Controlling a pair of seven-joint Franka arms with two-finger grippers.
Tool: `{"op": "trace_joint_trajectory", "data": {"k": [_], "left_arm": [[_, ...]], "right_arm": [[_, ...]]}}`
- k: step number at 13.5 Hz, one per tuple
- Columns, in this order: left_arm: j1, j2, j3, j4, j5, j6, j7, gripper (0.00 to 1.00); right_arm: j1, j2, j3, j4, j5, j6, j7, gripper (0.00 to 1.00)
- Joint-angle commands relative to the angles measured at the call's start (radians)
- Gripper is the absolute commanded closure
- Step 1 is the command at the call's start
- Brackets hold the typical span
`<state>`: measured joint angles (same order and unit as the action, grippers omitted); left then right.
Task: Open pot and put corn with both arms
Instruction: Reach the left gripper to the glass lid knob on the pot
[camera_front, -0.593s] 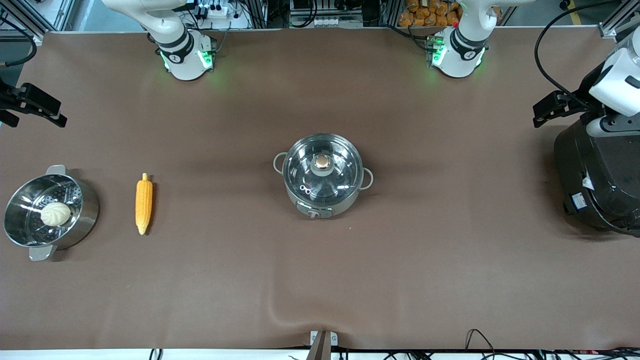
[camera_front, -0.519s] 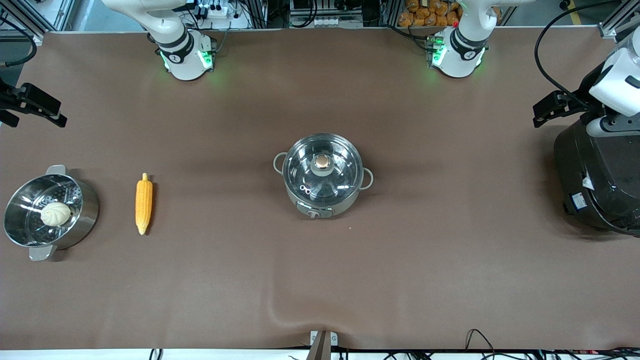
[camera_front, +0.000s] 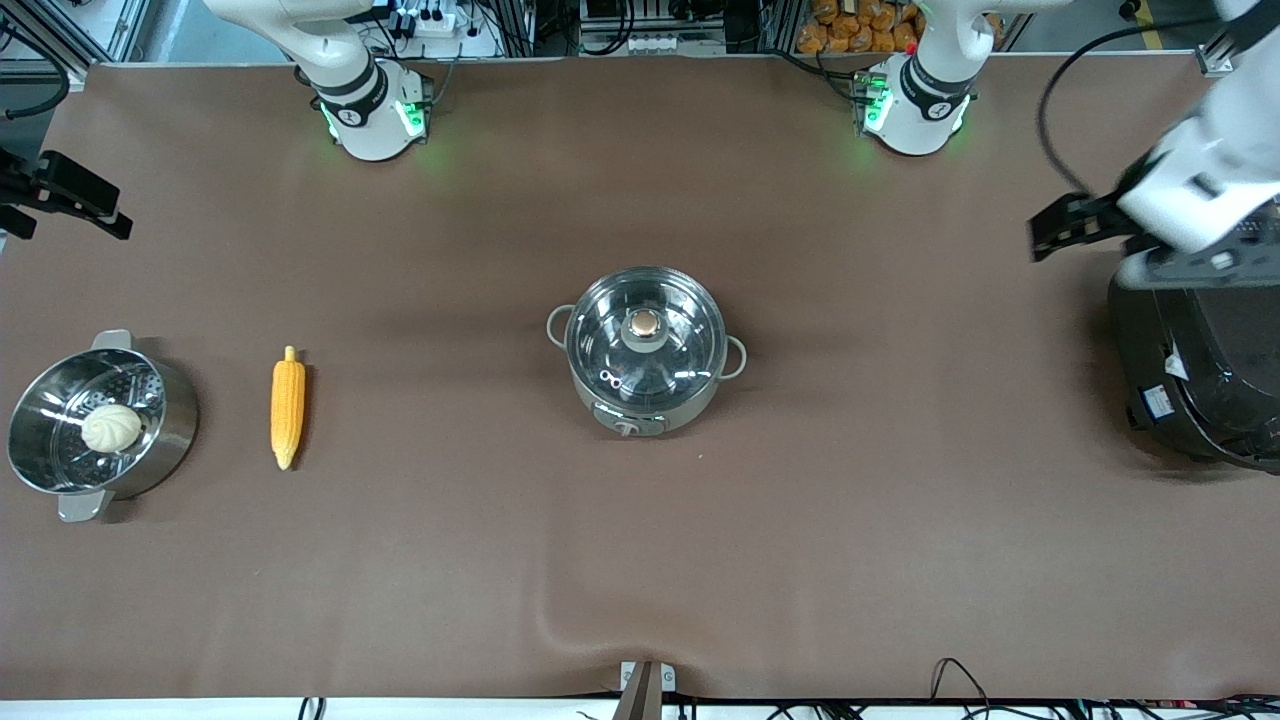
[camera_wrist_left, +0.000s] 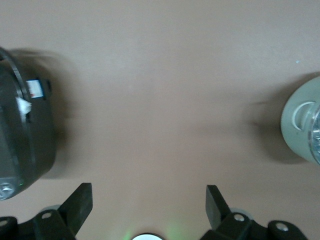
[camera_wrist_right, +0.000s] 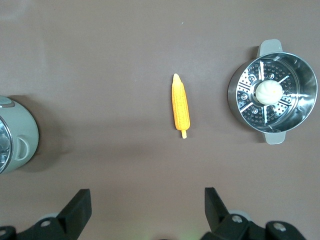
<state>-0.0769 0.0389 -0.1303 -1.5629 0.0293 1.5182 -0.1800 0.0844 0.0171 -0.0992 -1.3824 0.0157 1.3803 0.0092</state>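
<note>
Since the earlier frame, the left gripper (camera_front: 1045, 235) has moved toward the round steel pot (camera_front: 645, 352); its fingers (camera_wrist_left: 80, 202) are wide apart, over bare table beside the black rice cooker (camera_front: 1195, 370). The right gripper (camera_wrist_right: 145, 210) is wide too. Its glass lid with copper knob (camera_front: 645, 323) is on. The yellow corn cob (camera_front: 287, 406) lies beside the steel steamer pot (camera_front: 170, 440) holding a pale bun (camera_front: 110, 427). A white label (camera_front: 1160, 402) is unreadable.

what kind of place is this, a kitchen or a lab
Probably a robotics lab staged with kitchenware: two arms bolted along a brown-covered table, framing and cables at its edges, and a pot and corn set out.
</note>
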Motion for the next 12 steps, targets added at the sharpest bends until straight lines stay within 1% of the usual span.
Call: {"op": "trace_joint_trajectory", "data": {"k": [1,3,4,5,7,8,10,12], "left_arm": [[-0.101,0.059,-0.049,0.012,-0.017,0.118,-0.183,0.00],[-0.203,0.134,-0.074,0.018,-0.016,0.175,-0.406,0.00],[-0.269,0.183,-0.074,0.035,-0.014,0.242,-0.526,0.00],[-0.332,0.250,-0.072,0.067,-0.011,0.284,-0.638,0.00],[-0.450,0.396,-0.061,0.177,-0.003,0.312,-0.812,0.00],[-0.489,0.447,-0.058,0.210,0.003,0.324,-0.866,0.00],[-0.535,0.493,-0.057,0.215,0.021,0.390,-0.898,0.00],[-0.558,0.530,-0.055,0.216,0.023,0.428,-0.917,0.00]], "right_arm": [[-0.012,0.003,0.010,0.016,-0.005,-0.018,0.009,0.00],[-0.014,0.003,0.009,0.011,-0.005,-0.018,0.009,0.00],[-0.014,0.003,0.009,0.009,-0.005,-0.018,0.008,0.00],[-0.014,0.003,0.009,0.008,-0.005,-0.020,0.008,0.00],[-0.014,0.004,0.009,0.005,-0.007,-0.020,0.006,0.00],[-0.014,0.004,0.009,-0.009,-0.007,-0.018,0.008,0.00],[-0.014,0.006,0.009,-0.035,-0.003,-0.004,-0.004,0.00],[-0.009,0.000,0.010,-0.095,-0.003,0.048,-0.006,0.00]]}}
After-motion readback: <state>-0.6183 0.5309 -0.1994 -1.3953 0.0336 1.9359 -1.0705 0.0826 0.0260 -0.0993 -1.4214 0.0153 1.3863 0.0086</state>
